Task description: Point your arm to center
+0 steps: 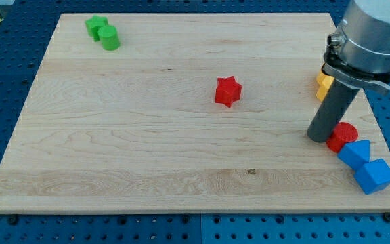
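Green pair at the view's top left: a green star-like block (95, 26) touching a green cylinder (110, 38). Wooden board (127, 135) beneath. Red star block (227, 91) near the board's centre, standing alone. Far right: my tip (317, 135), a plain rod with no pincer, holding nothing, just left of a red cylinder (344, 135); yellow block (324, 85) partly hidden behind the rod; two blue blocks, upper (355, 153) and lower (374, 176), below.

Pale wood board (147, 135) – smooth, matt grain (faint knots); dark rod (334, 108) – dull sheen.
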